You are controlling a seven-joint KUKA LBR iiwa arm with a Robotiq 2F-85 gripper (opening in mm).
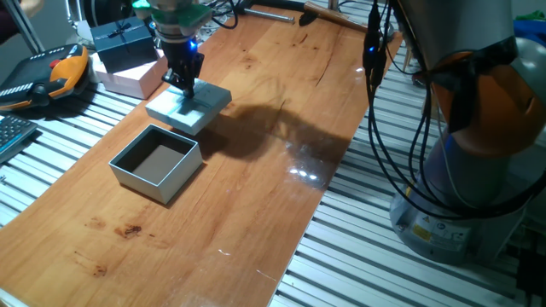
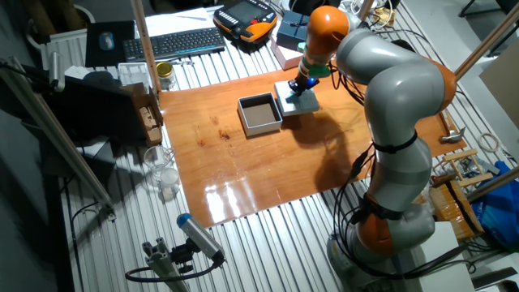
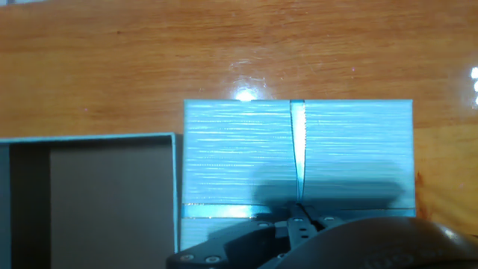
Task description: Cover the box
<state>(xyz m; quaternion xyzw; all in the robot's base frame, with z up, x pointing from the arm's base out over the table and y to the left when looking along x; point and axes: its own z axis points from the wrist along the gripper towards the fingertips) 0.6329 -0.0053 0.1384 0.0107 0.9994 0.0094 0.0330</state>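
Observation:
The box [image 1: 183, 176] is open, with pale blue-grey walls and a dark brown inside, and stands on the wooden table; it also shows in the other fixed view [image 2: 259, 114] and at the left of the hand view [image 3: 89, 194]. Its matching pale blue lid [image 1: 203, 104] with a ribbon hangs above the table right beside the box, seen too in the other fixed view [image 2: 305, 102] and the hand view [image 3: 239, 157]. My gripper [image 1: 183, 85] [image 2: 301, 86] [image 3: 299, 218] holds the lid up, its fingertips drawn together at the ribbon.
A pink box [image 1: 128, 77] with a dark navy ribboned box [image 1: 124, 41] on it stands just behind the lid. An orange teach pendant [image 1: 51, 77] lies at the left. A keyboard [image 2: 174, 42] and a jar [image 2: 165, 73] sit off the wood. The robot base [image 1: 461, 170] is at the right.

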